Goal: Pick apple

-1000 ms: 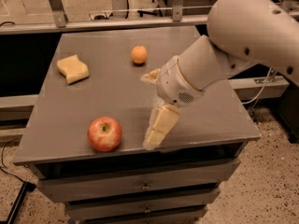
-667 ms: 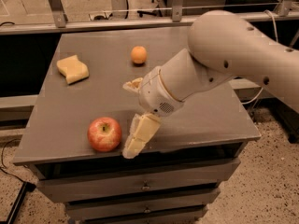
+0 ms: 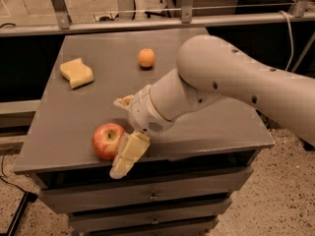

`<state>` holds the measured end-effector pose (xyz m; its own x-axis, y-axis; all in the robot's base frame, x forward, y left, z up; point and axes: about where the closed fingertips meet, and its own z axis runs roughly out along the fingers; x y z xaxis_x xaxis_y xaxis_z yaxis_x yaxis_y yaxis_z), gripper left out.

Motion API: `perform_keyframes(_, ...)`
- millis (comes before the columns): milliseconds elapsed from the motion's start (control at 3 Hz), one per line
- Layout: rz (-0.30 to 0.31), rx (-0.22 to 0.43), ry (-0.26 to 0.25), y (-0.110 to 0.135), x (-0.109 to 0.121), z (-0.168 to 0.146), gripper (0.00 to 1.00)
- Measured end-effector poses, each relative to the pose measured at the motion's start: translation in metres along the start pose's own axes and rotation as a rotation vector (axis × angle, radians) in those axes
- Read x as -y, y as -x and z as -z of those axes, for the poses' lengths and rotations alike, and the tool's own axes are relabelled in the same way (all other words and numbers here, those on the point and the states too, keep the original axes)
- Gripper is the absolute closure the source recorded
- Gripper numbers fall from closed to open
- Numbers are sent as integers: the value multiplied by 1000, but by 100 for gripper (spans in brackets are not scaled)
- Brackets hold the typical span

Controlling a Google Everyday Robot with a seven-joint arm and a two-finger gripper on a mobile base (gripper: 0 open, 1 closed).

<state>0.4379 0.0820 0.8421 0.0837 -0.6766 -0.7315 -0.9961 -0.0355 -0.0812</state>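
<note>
Apple: round red apple (image 3: pixel 107 140), red skin with yellowish streaks and a paler sheen on top.
Gripper: cream two-finger gripper (image 3: pixel 118 137) at the table's front edge, with the apple between its parted fingers; the near finger is in blocky pale cream segments.
Arm: smooth off-white robot arm (image 3: pixel 231 77), dotted with a few small dark holes, with a finely perforated patch near the wrist.
Small fruit: round plain orange fruit (image 3: pixel 146 57), an even orange.
Sponge: wavy sponge block (image 3: pixel 77 73), pale yellow.
Table: flat-topped metal table (image 3: pixel 88 102), plain matte grey.
Drawers: drawer fronts (image 3: pixel 197 193), the same grey.
Floor: stone floor (image 3: pixel 288 195), beige with dark speckles.
</note>
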Motion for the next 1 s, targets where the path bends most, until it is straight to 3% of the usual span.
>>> perform_keyframes(333, -30, -12, -27, -13, 3, -7, 18)
perform_keyframes(667, -63, -11, -81, -26, 15, 10, 40)
perform_keyframes(1000, -65, 1, -126, -24, 25, 32, 64)
